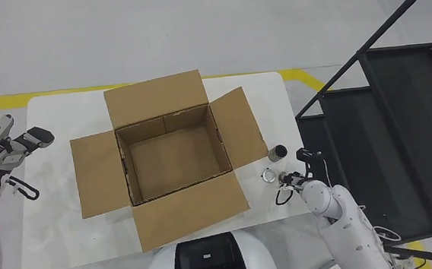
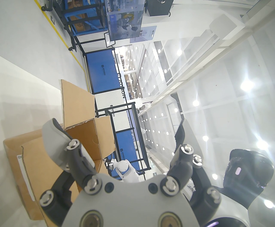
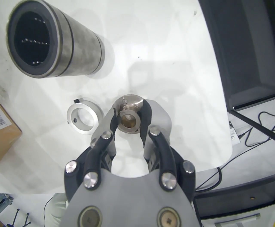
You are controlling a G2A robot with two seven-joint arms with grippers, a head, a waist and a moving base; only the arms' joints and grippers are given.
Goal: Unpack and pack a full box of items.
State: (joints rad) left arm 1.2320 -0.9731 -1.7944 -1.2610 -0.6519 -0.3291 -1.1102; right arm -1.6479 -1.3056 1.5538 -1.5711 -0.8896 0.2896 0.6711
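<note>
- Top view: the cardboard box point(image 1: 156, 97) sits open at the middle of the white table point(image 1: 64, 238), its four flaps folded outward.
- At 9 o'clock from the box, over the table's edge, is the left gripper point(image 1: 29, 160), well apart from the cardboard.
- At 3 o'clock, just past the side flap, a steel cylinder point(image 1: 277, 152) stands on the table. A flat metal ring point(image 1: 269, 174) lies just beside it toward 4 o'clock.
- The right gripper point(image 1: 284, 181) hangs next to the ring, near the table's 4 o'clock corner.
- Left wrist view: the left gripper point(image 2: 117, 129) has its fingers point(image 2: 54, 134) spread wide with nothing between them. The box point(image 2: 77, 103) lies beyond one finger.
- Right wrist view: the right gripper point(image 3: 129, 117) has a small flanged metal bushing point(image 3: 131, 102) between its dark pads, not yet closed on it. I cannot tell whether the bushing is touching the table point(image 3: 171, 64).
- The ring point(image 3: 84, 129) lies flat just beside the bushing, apart from it.
- The cylinder point(image 3: 64, 43), a hollow sleeve with small balls inside its bore, stands farther off.
- A corner of the box point(image 3: 8, 129) shows near the ring.
</note>
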